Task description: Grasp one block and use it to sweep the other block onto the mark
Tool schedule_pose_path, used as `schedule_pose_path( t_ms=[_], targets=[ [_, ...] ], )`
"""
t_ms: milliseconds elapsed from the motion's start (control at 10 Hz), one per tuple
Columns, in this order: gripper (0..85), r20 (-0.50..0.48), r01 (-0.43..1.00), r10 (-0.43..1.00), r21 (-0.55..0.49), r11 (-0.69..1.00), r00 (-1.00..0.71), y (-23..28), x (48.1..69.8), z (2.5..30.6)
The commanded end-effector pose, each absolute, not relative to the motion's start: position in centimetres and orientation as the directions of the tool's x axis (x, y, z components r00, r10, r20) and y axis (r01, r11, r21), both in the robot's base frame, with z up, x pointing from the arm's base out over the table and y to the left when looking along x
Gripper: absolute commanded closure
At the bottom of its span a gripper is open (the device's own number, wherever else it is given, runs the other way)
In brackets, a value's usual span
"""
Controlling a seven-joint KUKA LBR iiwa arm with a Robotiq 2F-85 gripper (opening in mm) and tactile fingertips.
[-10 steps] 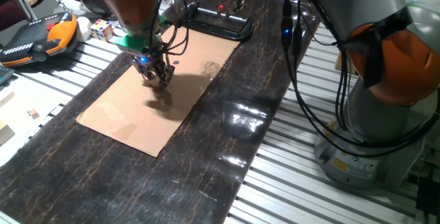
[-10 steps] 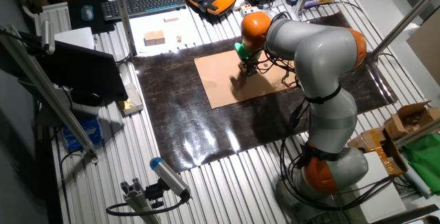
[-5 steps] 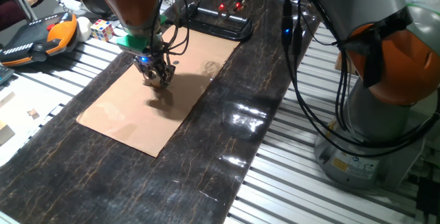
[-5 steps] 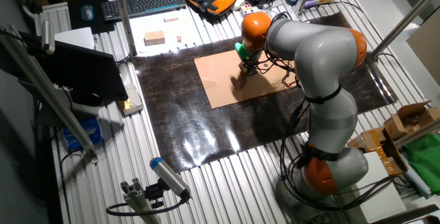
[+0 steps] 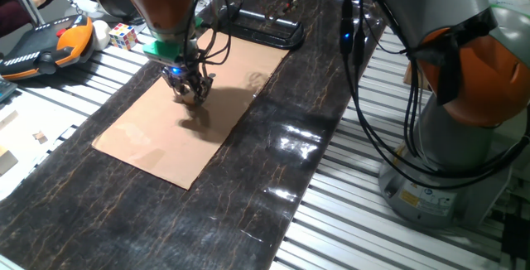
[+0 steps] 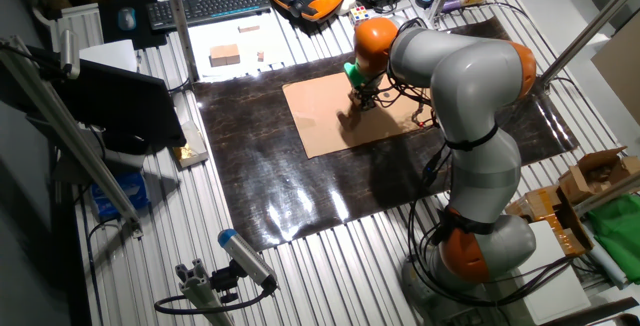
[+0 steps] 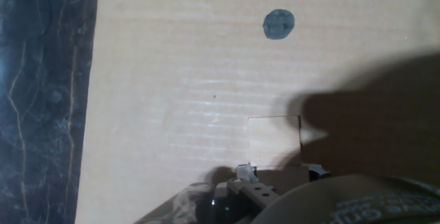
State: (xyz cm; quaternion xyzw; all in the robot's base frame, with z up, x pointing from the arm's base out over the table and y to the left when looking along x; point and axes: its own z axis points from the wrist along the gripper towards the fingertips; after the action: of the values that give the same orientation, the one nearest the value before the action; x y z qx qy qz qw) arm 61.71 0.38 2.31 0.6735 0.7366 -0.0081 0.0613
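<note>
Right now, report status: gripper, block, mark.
Gripper low over the cardboard; jaws shut on a block. One block held between the fingers, short of the mark. Path between them clear. Second block not seen.

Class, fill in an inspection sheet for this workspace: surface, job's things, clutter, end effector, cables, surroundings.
Surface: tan cardboard sheet on a dark mat, on a slatted table.
Job's things: dark round mark on the cardboard; one pale block held between the fingers; second block not seen.
Clutter: puzzle cube, orange handheld controller, keyboard.
End effector: low over the cardboard; shut on the block.
Cables: black bundle hanging along the arm.
Surroundings: metal frame posts.
</note>
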Motion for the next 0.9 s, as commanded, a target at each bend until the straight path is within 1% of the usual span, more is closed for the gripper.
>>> schedule_pose_path(
  t_ms=[0,800],
  targets=[
    [84.3,-0.101,0.993,0.991,0.07,0.095,-0.087,0.35,61.68,2.3],
    [84.3,-0.098,0.993,0.992,0.074,0.09,-0.083,-0.05,61.77,2.09]
  ],
)
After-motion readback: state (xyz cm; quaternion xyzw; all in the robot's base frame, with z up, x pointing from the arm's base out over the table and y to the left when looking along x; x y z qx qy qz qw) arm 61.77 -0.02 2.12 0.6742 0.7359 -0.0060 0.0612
